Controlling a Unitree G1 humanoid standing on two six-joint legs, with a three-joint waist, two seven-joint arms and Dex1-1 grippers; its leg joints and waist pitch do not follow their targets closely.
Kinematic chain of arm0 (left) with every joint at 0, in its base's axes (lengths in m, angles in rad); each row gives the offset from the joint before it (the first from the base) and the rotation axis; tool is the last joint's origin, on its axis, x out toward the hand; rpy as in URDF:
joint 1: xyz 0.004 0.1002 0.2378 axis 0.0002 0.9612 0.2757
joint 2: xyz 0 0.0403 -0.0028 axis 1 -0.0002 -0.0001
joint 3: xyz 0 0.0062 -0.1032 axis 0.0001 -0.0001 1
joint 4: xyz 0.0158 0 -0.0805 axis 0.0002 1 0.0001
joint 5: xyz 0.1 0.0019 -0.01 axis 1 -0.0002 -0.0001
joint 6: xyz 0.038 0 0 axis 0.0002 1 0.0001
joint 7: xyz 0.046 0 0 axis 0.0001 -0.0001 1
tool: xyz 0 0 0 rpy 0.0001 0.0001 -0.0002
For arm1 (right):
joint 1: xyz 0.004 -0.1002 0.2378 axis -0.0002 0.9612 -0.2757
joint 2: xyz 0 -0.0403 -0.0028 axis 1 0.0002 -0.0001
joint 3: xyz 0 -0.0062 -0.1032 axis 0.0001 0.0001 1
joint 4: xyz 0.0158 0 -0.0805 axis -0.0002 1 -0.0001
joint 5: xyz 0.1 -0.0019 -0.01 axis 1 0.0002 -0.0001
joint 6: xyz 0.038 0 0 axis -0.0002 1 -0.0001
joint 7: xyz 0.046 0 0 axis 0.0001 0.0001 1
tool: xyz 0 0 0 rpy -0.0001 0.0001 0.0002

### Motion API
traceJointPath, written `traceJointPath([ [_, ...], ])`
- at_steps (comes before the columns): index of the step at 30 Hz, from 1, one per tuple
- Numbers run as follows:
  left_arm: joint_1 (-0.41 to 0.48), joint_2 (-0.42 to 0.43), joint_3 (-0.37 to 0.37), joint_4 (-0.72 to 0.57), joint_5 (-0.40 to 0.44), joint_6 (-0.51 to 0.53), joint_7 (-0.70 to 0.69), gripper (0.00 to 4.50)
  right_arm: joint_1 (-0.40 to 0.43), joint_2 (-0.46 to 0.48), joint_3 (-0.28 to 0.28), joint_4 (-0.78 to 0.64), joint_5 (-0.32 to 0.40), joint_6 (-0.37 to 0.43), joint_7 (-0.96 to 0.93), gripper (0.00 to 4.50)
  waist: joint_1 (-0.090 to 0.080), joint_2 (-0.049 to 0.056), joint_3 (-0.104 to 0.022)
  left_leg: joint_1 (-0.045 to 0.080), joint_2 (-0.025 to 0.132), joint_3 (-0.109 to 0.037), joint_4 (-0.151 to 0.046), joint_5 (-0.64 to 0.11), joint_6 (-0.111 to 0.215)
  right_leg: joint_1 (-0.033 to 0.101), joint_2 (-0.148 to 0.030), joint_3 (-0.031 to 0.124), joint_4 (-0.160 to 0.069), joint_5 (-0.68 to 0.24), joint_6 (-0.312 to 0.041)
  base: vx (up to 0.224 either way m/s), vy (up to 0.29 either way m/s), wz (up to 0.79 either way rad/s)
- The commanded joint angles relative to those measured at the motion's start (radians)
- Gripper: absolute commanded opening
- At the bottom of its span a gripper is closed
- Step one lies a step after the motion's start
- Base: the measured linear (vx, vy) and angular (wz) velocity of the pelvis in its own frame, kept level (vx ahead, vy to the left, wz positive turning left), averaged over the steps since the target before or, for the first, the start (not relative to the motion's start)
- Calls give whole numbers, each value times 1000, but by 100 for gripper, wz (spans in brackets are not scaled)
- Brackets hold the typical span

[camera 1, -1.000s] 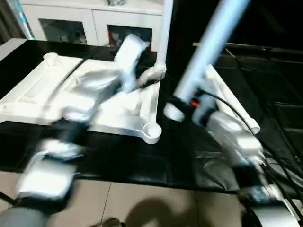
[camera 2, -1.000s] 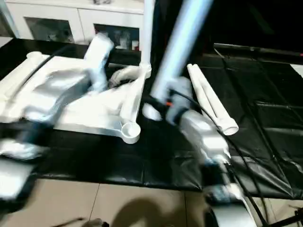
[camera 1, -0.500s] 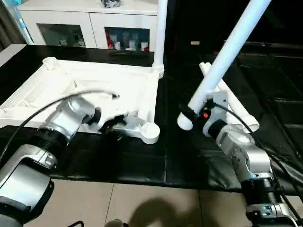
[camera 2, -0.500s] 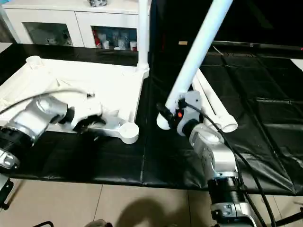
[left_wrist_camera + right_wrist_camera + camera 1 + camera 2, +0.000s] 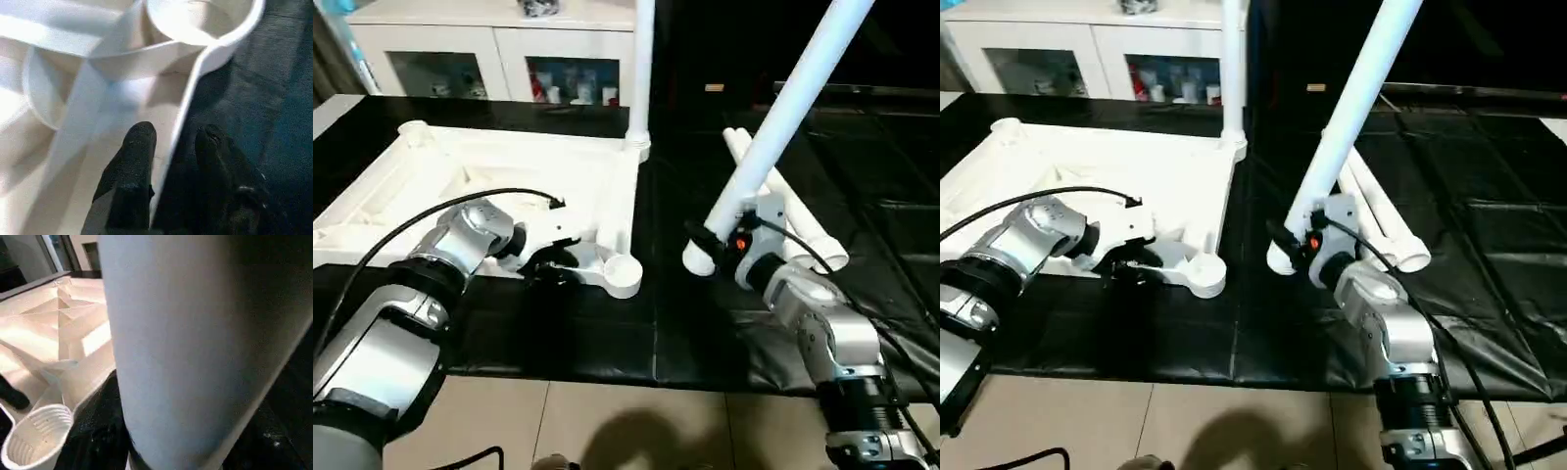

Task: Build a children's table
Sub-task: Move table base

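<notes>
The white table top [image 5: 509,162] lies ribbed side up on a black mat. One white leg [image 5: 642,69] stands upright in its far right corner socket. My left gripper [image 5: 548,266] is at the near rim beside the empty near right socket [image 5: 625,269]. In the left wrist view its fingers [image 5: 139,147] straddle the rim, one inside and one outside, closing on it. My right gripper [image 5: 717,240] is shut on a second leg [image 5: 783,108], tilted, its lower end hanging above the mat right of that socket. Two more legs [image 5: 798,211] lie on the mat behind it.
A white glass-door cabinet [image 5: 480,49] stands behind the mat. The black mat [image 5: 607,323] ends at a tiled floor [image 5: 607,421] near me. The left arm's black cable [image 5: 460,201] loops over the table top.
My left arm has swung down from over the table top to its near rim, and its fingers are closing in on the rim. The right gripper keeps the tilted leg in about the same place.
</notes>
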Motion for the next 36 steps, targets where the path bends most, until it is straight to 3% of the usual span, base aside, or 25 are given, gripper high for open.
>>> traceJointPath([
  [1, -13, -3, 11, -1, -12, 4, -54, 129, 2, -9, 5, -21, 2, 6, 5, 193, 1, 8, -84, 23, 11, -1, -67, -229, -22, 58, -71, 42, -71, -199, -217, 0, 0, 0],
  [9, -2, -17, 16, -64, -49, 90, -214, 64, -11, -17, 8, -12, -6, 7, 14, 193, 3, 3, -86, 20, 12, 1, -65, -192, -7, 60, -71, 43, -64, -144, -240, 0, 0, 0],
  [10, 2, -25, 16, -68, -41, 90, -218, 57, -13, -20, 11, -10, -8, 7, 17, 193, 2, -5, -85, 20, 12, 2, -66, -191, -4, 62, -71, 43, -65, -145, -239, 0, 0, 0],
  [11, 5, -30, 14, -67, -36, 91, -212, 51, -15, -20, 12, -7, -9, 6, 17, 193, 4, -1, -85, 20, 12, 2, -65, -189, -2, 61, -73, 43, -64, -152, -238, 0, 0, 0],
  [15, 11, -63, 31, -70, -33, 131, -157, 19, -19, -19, 17, 3, -13, 1, 20, 193, 5, -11, -83, 19, 11, 4, -65, -191, 4, 61, -73, 42, -70, -195, -225, 0, 0, 0],
  [16, 17, -73, 40, -84, -44, 152, -150, 14, -22, -18, 19, 6, -13, 0, 21, 193, 6, -8, -83, 20, 11, 4, -64, -191, 5, 60, -74, 43, -71, -214, -220, 0, 0, 0],
  [18, 31, -91, 56, -113, -66, 184, -140, 9, -29, -14, 22, 16, -15, -4, 23, 193, 9, -17, -83, 18, 13, 3, -65, -177, 12, 60, -77, 42, -71, -223, -215, 0, 0, 0],
  [23, 46, -144, 114, -134, -98, 289, -36, 4, -50, 2, 29, 40, -16, -11, 23, 193, 8, -21, -83, 16, 10, 5, -62, -169, 24, 60, -76, 40, -71, -217, -221, 0, 0, 0],
  [25, 41, -185, 162, -97, -89, 373, 137, 4, -67, 15, 25, 62, -9, -18, 19, 193, 9, -21, -83, 14, 9, 4, -61, -165, 26, 61, -75, 38, -70, -217, -216, 0, 0, 0],
  [30, 53, -188, 188, -103, -81, 391, 216, 4, -73, 23, 23, 80, -10, -27, 16, 193, 4, -23, -84, 8, 5, 1, -62, -151, 25, 65, -72, 36, -73, -232, -187, 0, 0, 0],
  [36, 115, -176, 180, -208, -76, 323, 187, 4, -64, 26, 25, 83, -19, -34, 18, 193, 3, -17, -87, 13, 12, 1, -62, -133, 39, 60, -71, 39, -66, -153, -214, 0, 0, 0],
])
